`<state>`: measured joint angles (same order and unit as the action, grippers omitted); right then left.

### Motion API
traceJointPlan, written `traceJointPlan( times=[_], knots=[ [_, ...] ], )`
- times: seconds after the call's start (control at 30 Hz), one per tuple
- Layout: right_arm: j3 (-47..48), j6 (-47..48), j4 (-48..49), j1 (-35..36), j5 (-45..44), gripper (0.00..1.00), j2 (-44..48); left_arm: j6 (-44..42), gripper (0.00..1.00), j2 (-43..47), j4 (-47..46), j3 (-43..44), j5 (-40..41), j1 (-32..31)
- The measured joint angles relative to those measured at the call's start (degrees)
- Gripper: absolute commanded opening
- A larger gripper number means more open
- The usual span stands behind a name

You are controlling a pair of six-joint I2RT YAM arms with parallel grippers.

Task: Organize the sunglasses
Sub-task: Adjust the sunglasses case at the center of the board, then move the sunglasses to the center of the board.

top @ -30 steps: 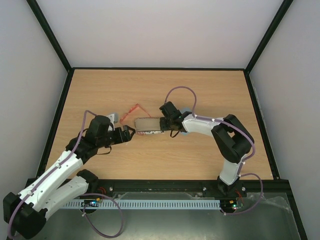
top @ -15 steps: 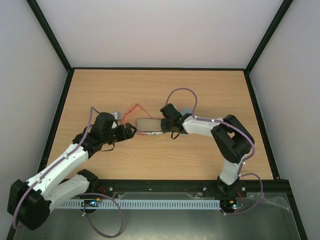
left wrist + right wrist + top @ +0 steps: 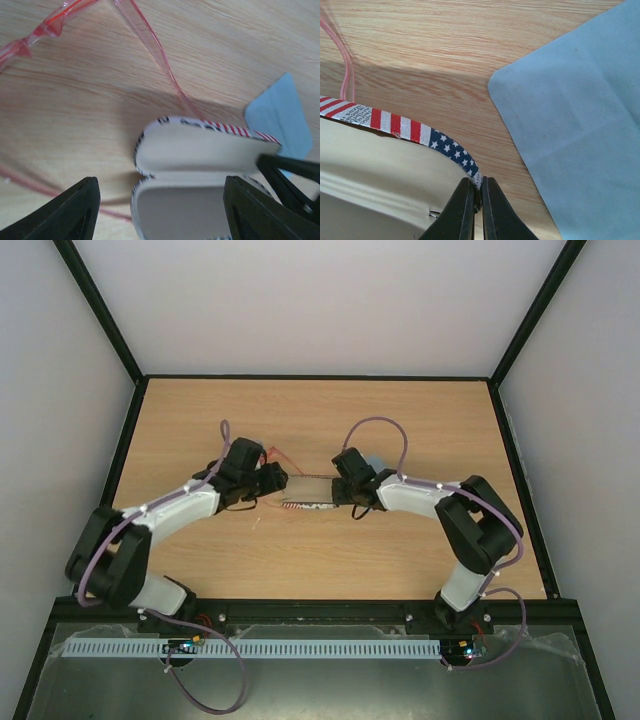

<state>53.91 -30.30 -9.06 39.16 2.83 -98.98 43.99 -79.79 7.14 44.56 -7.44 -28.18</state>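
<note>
The right hand [image 3: 476, 194] is pinched shut on the rim of the case [image 3: 200, 150] lid, at its starred end, and holds the lid raised so the cream lining shows. The left hand [image 3: 161, 184] stands wide apart at the opposite end. The rounded end of the case lies between its fingers [image 3: 70, 212], and the left finger is clear of it; it has hold of nothing.

The sunglasses [image 3: 150, 47] lie on the table [image 3: 445, 40] outside the case, just past the end the left hand faces, with the temples unfolded. One temple runs up to the striped rim of the lid, and the other passes close by the left finger. The front lies farther off.

A blue cloth [image 3: 580, 110] lies flat on the table beside the right hand's end of the case.
</note>
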Motion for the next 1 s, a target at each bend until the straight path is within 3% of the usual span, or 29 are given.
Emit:
traceJointPlan(
  times=[0.37, 1.0],
  knots=[
    [-5.4, 1.2, 0.1, -2.2, 0.3, 0.04, 5.9, -2.1, 0.66, -17.9, -2.0, 9.7, 7.8, 0.5],
    [-5.6, 1.4, 0.9, -2.3, 3.5, 0.04, 4.6, -6.4, 0.66, -26.1, -1.0, 17.5, 17.4, 7.9]
  ],
)
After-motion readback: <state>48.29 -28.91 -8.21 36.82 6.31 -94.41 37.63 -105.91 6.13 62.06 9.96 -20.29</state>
